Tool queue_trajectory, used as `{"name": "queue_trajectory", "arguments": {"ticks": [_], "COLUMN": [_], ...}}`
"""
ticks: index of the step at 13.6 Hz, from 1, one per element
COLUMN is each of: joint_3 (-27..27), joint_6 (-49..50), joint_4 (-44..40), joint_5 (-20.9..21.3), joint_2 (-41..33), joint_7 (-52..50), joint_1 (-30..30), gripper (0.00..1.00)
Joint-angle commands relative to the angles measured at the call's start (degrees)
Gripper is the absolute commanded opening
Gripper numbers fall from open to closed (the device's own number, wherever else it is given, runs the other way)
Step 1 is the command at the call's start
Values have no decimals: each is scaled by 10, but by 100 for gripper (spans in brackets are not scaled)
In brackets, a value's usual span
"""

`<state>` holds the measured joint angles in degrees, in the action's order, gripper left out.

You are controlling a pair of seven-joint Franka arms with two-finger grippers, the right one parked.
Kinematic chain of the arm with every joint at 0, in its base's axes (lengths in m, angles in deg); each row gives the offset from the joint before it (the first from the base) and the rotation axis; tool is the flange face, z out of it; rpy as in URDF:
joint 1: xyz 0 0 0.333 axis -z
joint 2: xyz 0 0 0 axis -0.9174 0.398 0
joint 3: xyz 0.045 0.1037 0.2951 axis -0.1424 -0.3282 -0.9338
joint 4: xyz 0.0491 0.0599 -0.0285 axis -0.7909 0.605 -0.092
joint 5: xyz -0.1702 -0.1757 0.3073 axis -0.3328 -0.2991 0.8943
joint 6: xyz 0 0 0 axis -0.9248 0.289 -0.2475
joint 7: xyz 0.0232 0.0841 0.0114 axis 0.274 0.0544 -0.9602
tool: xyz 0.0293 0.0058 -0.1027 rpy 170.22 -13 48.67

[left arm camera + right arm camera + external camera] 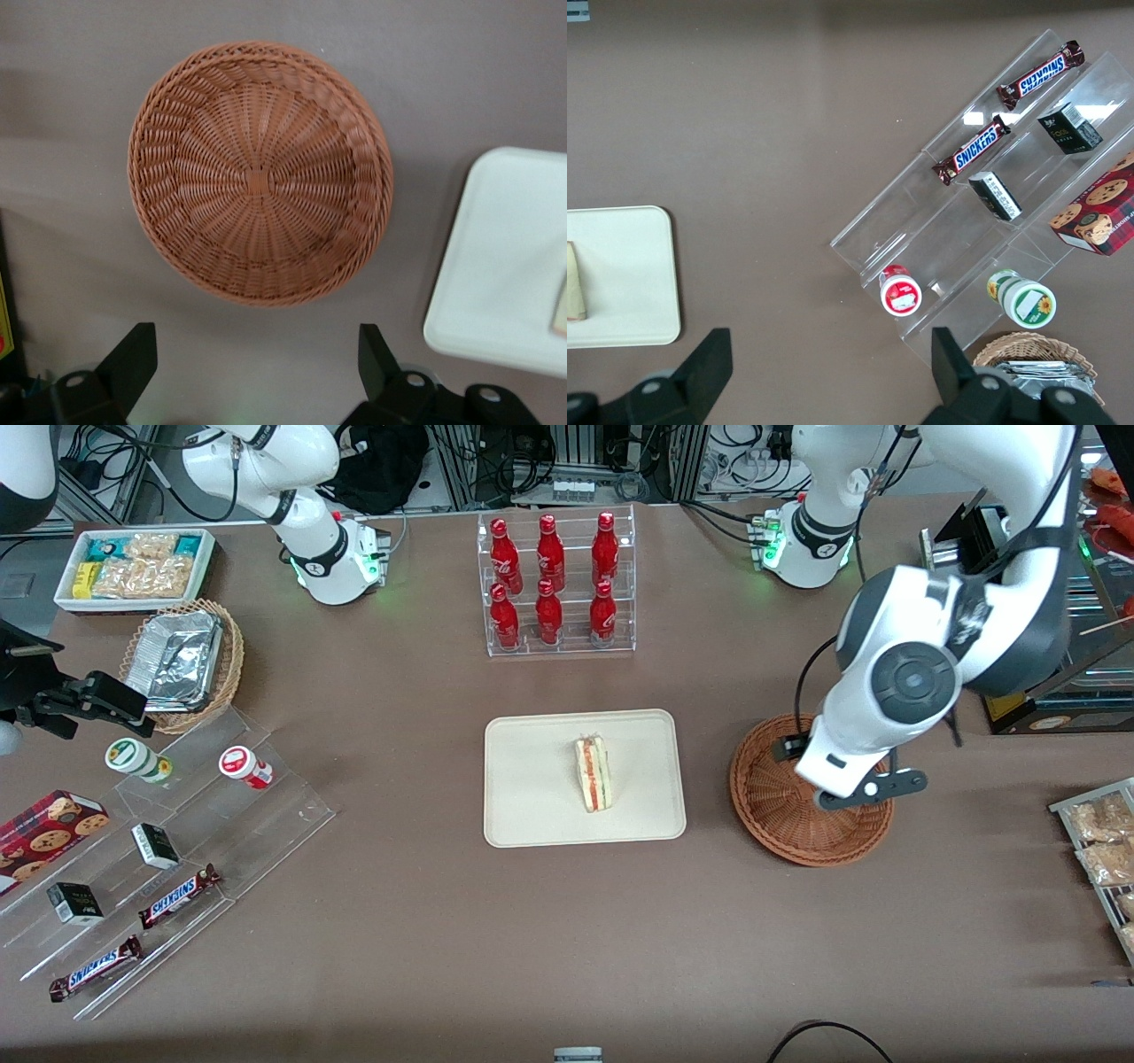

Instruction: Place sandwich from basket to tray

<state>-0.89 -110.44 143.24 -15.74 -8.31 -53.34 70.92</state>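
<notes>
We are seeing the gripper (257, 367) hovering above the basket (259, 173), fingers spread wide and holding nothing; in the front view the arm is covering part of the basket's bowl. The sandwich (593, 773) is lying on the tray (532, 779), which the wrist view is cutting off at its edge. We are reading "SNICKERS" on two bars (971, 150) on the clear stepped display (921, 221).

I count six red bottles (549, 584), two Snickers bars (177, 895), one sandwich (593, 772), one tray (532, 815), two baskets (780, 815), and my open gripper (257, 372) above one of them.
</notes>
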Motion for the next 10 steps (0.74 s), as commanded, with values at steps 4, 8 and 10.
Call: {"name": "queue_trajectory", "arguments": {"ticks": [4,8,10], "joint_3": [-25,-82,-98], "joint_6": [86,150,159], "joint_4": [39,-8,-35], "joint_5": [-31,-48,-48], "joint_2": [-110,-126,-130], "joint_7": [179,273,310], "joint_1": [-44,-42,-42], "gripper": [100,100,100]}}
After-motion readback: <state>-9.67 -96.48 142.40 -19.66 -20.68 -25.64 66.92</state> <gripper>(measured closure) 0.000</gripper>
